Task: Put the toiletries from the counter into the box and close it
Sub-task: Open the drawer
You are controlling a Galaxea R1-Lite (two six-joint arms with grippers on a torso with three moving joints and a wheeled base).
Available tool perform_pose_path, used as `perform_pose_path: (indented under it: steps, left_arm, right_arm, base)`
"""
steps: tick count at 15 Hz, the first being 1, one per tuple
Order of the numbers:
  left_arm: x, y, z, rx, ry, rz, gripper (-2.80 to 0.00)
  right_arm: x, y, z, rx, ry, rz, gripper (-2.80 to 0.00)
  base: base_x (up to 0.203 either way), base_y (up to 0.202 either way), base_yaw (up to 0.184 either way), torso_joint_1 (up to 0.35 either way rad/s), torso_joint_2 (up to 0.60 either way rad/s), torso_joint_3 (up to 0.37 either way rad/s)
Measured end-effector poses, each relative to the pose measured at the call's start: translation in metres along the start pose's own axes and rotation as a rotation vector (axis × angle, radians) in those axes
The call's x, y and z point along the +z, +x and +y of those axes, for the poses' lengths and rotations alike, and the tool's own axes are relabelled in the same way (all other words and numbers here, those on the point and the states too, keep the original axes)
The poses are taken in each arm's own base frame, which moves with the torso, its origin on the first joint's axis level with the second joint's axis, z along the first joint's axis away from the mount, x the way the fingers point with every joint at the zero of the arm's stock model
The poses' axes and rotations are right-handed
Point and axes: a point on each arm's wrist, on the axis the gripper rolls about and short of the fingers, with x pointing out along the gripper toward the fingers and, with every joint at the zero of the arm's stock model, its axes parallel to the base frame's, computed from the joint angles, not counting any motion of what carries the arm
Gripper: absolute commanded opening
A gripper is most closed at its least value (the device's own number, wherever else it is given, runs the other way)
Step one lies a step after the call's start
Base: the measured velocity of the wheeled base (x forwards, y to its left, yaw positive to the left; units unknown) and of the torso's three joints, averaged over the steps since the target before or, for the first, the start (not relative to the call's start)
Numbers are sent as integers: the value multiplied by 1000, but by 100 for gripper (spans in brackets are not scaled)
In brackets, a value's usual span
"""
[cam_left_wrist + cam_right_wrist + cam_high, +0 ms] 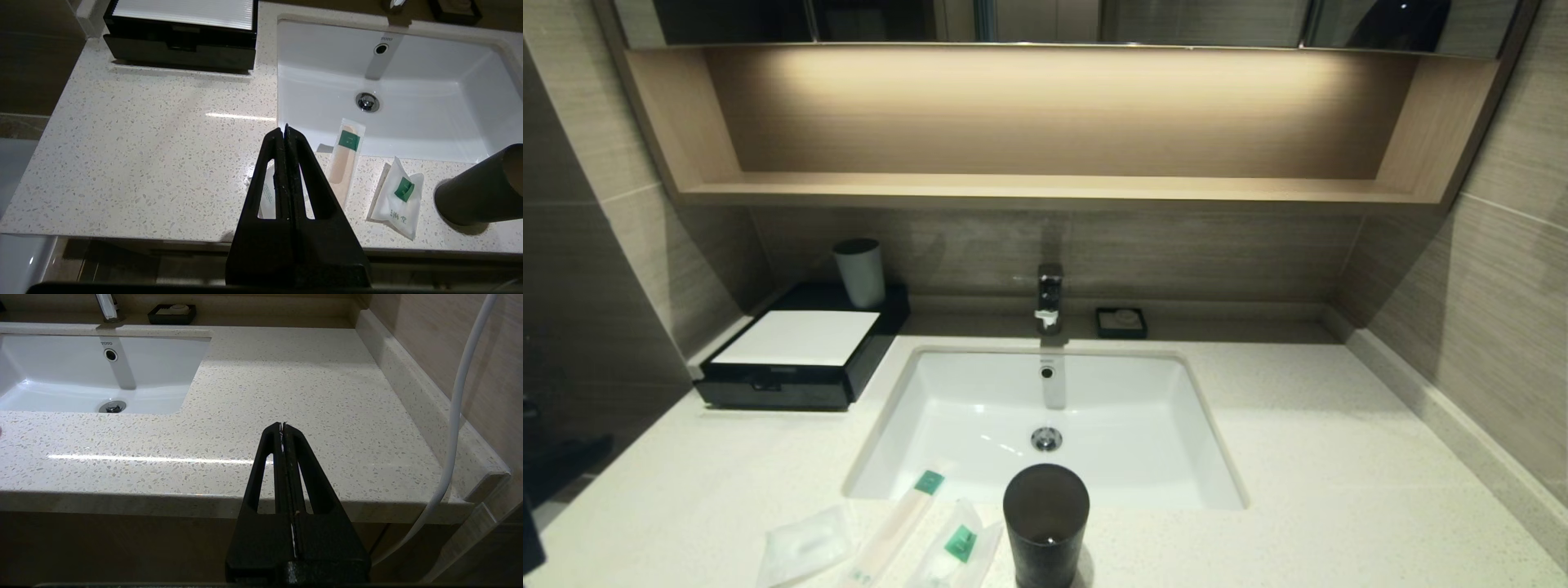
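Toiletries (346,163) beside closed left pincer (284,130)

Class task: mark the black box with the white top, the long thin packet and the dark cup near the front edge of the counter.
box (800,336), head view, on its white top panel.
long thin packet (346,157), left wrist view, just below its green label.
dark cup (1045,510), head view, on its side wall.

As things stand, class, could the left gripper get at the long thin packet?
Probably yes: the left gripper, shut, hangs just beside the long thin packet, with nothing between; the dark cup stands farther off.
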Motion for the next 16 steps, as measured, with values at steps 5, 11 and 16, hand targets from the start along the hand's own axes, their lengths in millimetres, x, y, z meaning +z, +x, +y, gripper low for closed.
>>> perform_pose_path:
  steps: [5, 11, 16]
  left_arm:
    - [5, 37, 3, 14, 19, 167, -280]
    - [17, 78, 6, 26, 14, 265, -280]
    - [25, 114, 10, 52, 13, 319, -280]
  right_arm:
    - [0, 0, 0, 0, 1, 0, -280]
    - [0, 0, 0, 0, 1, 0, -280]
    - [0, 0, 0, -1, 10, 2, -280]
  base:
    - [0, 0, 0, 0, 0, 0]
    - [0, 0, 0, 0, 0, 0]
    - [0, 0, 0, 0, 0, 0]
